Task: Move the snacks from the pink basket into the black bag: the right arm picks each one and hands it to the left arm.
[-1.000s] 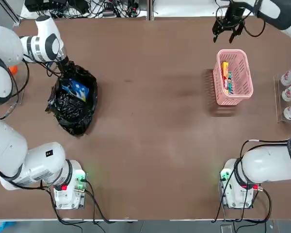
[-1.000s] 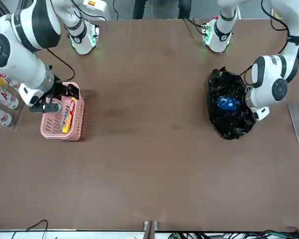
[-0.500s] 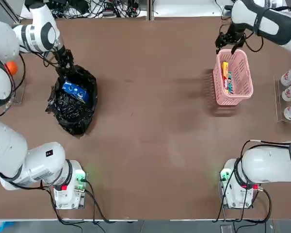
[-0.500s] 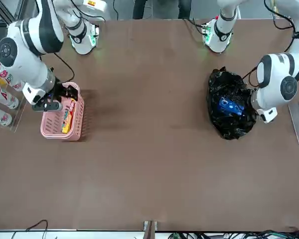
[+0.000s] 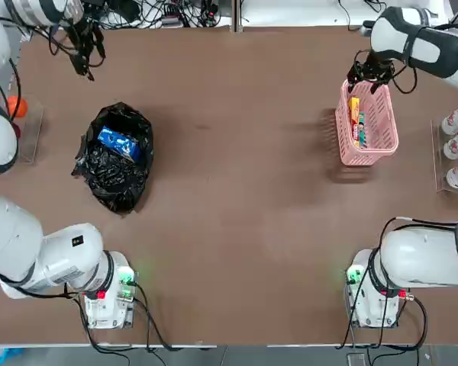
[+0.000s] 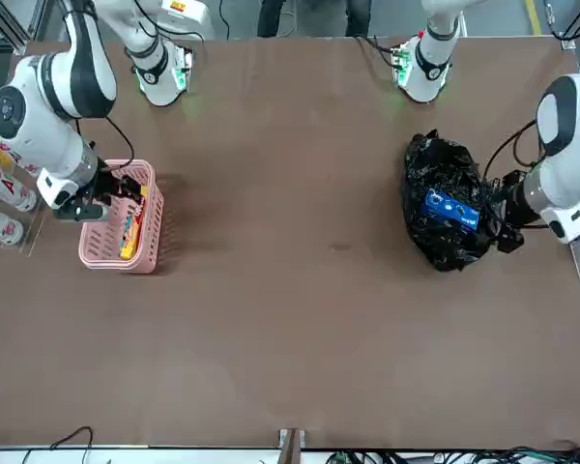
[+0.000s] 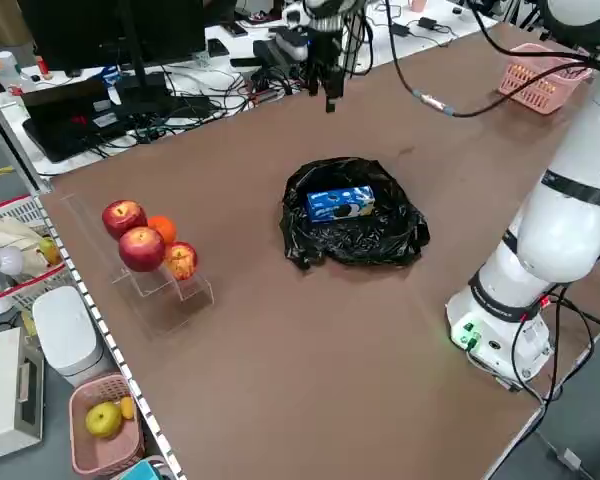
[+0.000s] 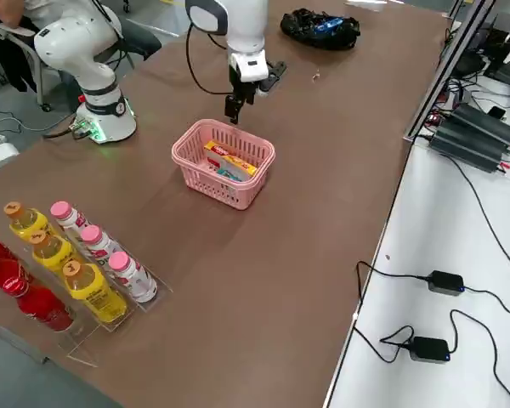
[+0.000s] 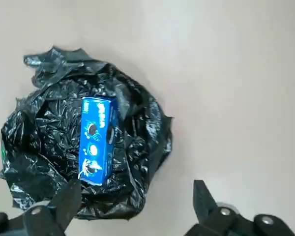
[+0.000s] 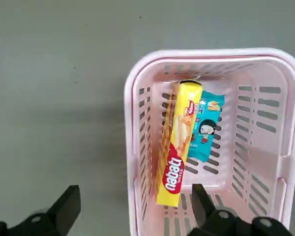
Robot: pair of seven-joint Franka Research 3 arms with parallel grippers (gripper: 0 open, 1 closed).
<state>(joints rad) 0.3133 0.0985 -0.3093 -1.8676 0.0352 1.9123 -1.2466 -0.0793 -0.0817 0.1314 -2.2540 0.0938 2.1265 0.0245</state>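
From overhead, the pink basket sat at the bench's two o'clock, the black bag at nine, the left pincer open and empty at eleven. The left wrist view showed a blue box lying in the bag. The right wrist view showed the right pincer open above the basket's rim, over a yellow packet touching a teal packet. Both looked light and slippery, the teal one crinkly; the yellow one is likely best pinched across its narrow width.

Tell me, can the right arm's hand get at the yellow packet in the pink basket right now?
Probably yes: the right hand hangs open over the pink basket's far rim, and the yellow packet lies uncovered beside the teal one.
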